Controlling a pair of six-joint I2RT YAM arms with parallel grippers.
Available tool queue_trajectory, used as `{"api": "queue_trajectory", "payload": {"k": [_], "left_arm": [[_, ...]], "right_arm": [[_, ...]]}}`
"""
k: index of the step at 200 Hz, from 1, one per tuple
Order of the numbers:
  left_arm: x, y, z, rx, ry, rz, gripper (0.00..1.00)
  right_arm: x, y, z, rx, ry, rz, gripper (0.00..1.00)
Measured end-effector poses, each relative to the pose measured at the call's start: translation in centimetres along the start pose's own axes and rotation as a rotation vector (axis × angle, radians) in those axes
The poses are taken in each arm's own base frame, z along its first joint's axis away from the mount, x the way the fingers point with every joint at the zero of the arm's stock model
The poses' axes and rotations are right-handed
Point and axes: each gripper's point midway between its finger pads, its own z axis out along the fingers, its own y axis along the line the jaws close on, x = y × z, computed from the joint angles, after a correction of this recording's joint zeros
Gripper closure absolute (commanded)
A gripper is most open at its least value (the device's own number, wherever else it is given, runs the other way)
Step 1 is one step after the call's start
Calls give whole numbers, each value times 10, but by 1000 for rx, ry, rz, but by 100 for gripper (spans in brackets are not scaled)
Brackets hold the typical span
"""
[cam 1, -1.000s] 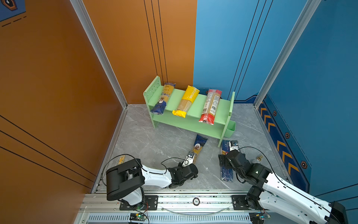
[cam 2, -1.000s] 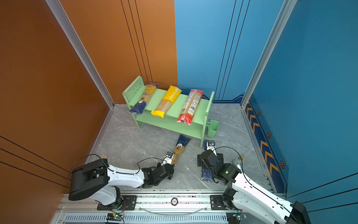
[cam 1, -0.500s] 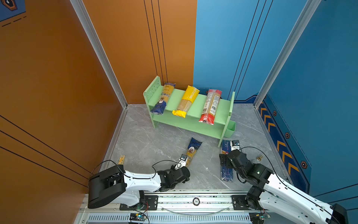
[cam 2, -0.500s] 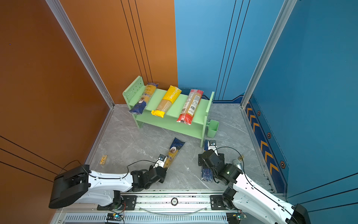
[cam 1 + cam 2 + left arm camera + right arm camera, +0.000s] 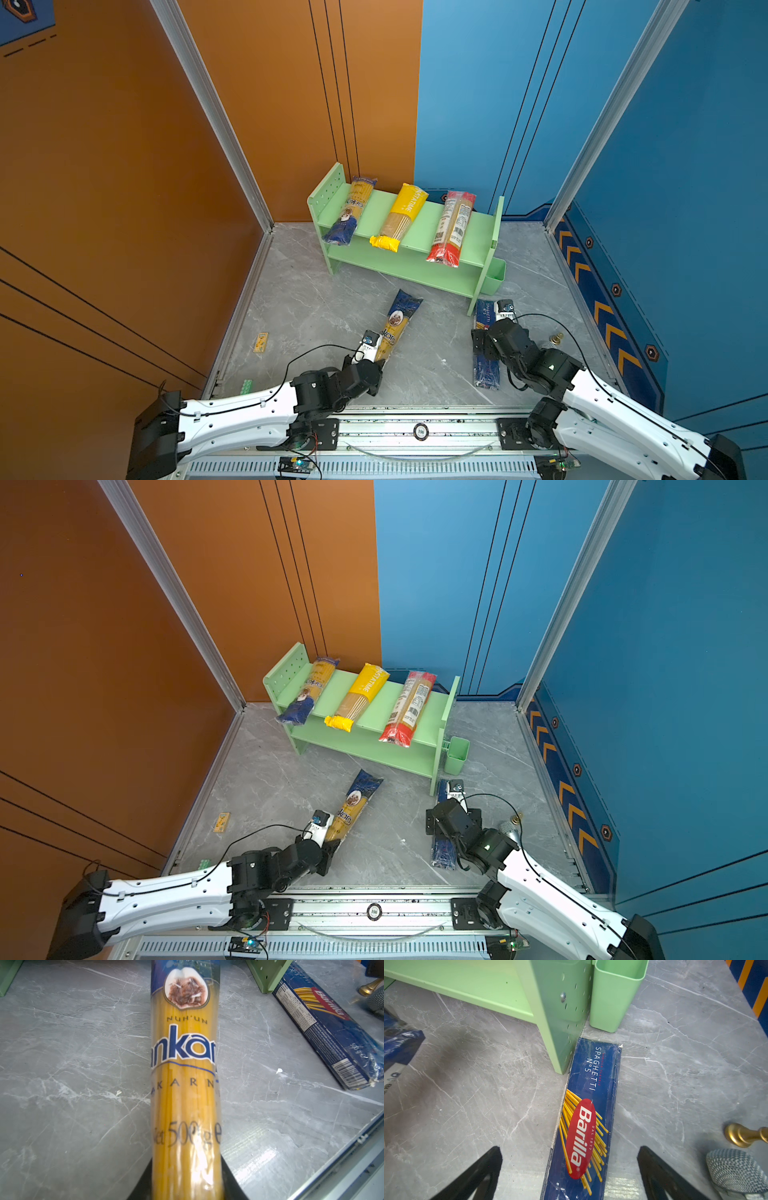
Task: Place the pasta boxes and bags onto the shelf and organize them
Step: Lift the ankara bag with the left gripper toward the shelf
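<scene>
Ankara bag [image 5: 397, 324], yellow with a dark blue end, is held slantwise above the grey marbled floor [image 5: 307, 299] in front of the shelf [image 5: 376, 208], blue end toward the shelf and near its front. Left gripper [image 5: 377, 360] is clamped on the bag's near end. In the left wrist view the bag [image 5: 185, 1084] runs straight out from between the dark fingers [image 5: 143, 1186], which sit against both its sides. The held end is clear of the floor. Barilla box [image 5: 484, 316], dark blue, lies flat on the floor to the right. Its far end is just beside the foot of the shelf's perforated right side panel and near the small green bin [image 5: 494, 274] on that panel. Right gripper [image 5: 484, 338] stands over the box's middle with jaws spread wide. In the right wrist view its fingers [image 5: 488, 1159] flank the box [image 5: 587, 1105], apart from it, holding nothing. Shelf top tier carries three packs laid crosswise, each overhanging the front edge: a yellow-and-dark-blue bag [image 5: 351, 210] beside the left panel, a yellow bag [image 5: 401, 218] in the middle, and a red-ended clear bag [image 5: 453, 228] toward the right. A small yellow box [image 5: 261, 343] lies on the floor near the left wall, and a brass-coloured object [image 5: 556, 338] sits beside the right arm.
</scene>
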Motion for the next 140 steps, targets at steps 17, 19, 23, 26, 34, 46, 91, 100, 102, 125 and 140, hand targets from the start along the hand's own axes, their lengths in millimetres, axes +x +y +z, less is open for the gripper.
{"api": "queue_trajectory", "payload": {"k": [17, 19, 23, 26, 34, 46, 91, 100, 102, 125, 140], "left_arm": [[2, 5, -6, -4, 6, 4, 100], [2, 6, -7, -4, 7, 5, 100], [3, 7, -8, -6, 9, 7, 100], [3, 7, -8, -6, 10, 8, 100], [4, 9, -10, -7, 14, 13, 100], [5, 10, -12, -6, 19, 19, 100], [-2, 2, -22, 38, 41, 32, 100], [-6, -1, -25, 52, 39, 29, 100], [-7, -2, -25, 55, 37, 27, 100], [-20, -7, -33, 79, 9, 21, 100], [-28, -7, -38, 80, -13, 26, 100]], "right_arm": [[2, 0, 2, 4, 9, -4, 0], [2, 0, 2, 5, 10, -4, 0], [2, 0, 2, 5, 11, -5, 0], [2, 0, 2, 5, 12, -5, 0], [3, 0, 2, 5, 14, -6, 0], [3, 0, 2, 4, 14, -6, 0], [3, 0, 2, 5, 14, -6, 0], [3, 0, 2, 5, 14, -6, 0], [3, 0, 2, 4, 14, -6, 0], [3, 0, 2, 5, 14, -6, 0], [3, 0, 2, 4, 14, -6, 0]]}}
